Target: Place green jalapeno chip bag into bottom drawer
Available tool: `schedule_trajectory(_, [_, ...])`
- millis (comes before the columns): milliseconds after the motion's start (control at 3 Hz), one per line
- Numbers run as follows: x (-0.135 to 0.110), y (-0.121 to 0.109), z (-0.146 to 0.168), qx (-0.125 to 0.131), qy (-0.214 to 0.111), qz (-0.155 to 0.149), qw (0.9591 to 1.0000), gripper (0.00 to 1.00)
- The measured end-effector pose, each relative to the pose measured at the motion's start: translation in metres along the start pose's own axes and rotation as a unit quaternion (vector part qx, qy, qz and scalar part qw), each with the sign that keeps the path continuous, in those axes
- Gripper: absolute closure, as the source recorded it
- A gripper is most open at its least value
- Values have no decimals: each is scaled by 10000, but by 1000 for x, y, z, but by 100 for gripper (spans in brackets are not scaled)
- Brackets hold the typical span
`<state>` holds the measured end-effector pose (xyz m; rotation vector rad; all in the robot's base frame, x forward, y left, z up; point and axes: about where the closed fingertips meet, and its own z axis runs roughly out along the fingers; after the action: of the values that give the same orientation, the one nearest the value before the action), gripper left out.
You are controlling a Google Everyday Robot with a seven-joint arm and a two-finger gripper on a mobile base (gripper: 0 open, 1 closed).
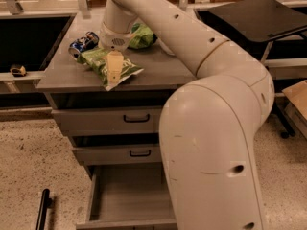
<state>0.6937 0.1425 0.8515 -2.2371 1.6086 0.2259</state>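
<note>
Gripper (114, 67) sits on the chip bag (93, 60) near the counter's (62, 73) front edge, covering its lettering. The arm (216, 128) blocks the counter's front right corner and the right side of the bottom drawer (129, 195), which the lower edge also cuts off. Toward the back edge there's a second green bag (142, 36), perhaps crumpled, half-hidden behind the wrist.

The claw (114, 67), matt tan plastic, rests on the crinkly, glossy green jalapeno chip bag (96, 61) atop the matt grey bench (60, 75). The bottom drawer (129, 195) is smooth matt grey inside. The arm (216, 152) is smooth off-white plastic.
</note>
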Motion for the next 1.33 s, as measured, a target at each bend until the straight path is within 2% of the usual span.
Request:
schedule_trajectory(333, [11,2,4,-43,74,310,9995,0])
schedule_trajectory(667, [11,2,5,-43,72,323,9994,18])
schedule_trajectory(1333, [11,2,5,-44,72,323,9994,64])
